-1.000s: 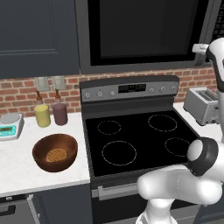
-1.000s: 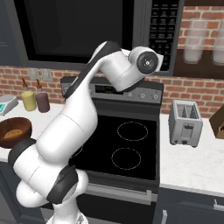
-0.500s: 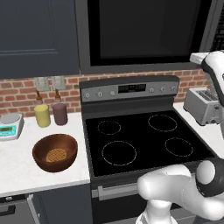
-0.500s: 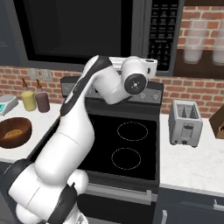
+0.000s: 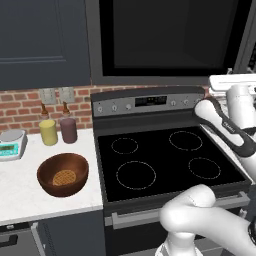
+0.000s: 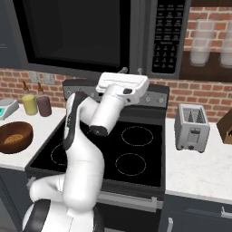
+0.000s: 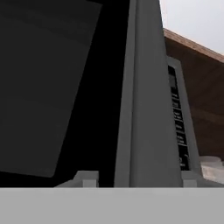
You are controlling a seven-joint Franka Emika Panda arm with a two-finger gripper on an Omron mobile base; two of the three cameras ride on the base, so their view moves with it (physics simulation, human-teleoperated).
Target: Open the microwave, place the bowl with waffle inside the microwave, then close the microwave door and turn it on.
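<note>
The microwave hangs over the stove with its microwave door slightly open and the keypad strip to the right. My gripper sits just under the microwave's lower edge, fingers pointing up at the seam between door and keypad. In the hand view the gripper is open, and the grey door-edge strip rises between the tips, with black glass left and keypad right. The reddish-brown bowl stands on the left counter with the waffle inside it, far from the gripper.
The black stove top lies below the arm. A yellow bottle, a maroon bottle and a scale stand behind the bowl. A toaster sits on the right counter. A dark cabinet door hangs left of the microwave.
The hand has swung left and a little lower across the microwave front and rolled flat, so its fingers now point up at the door's right edge. The bowl has not moved, but the door has swung out a little.
</note>
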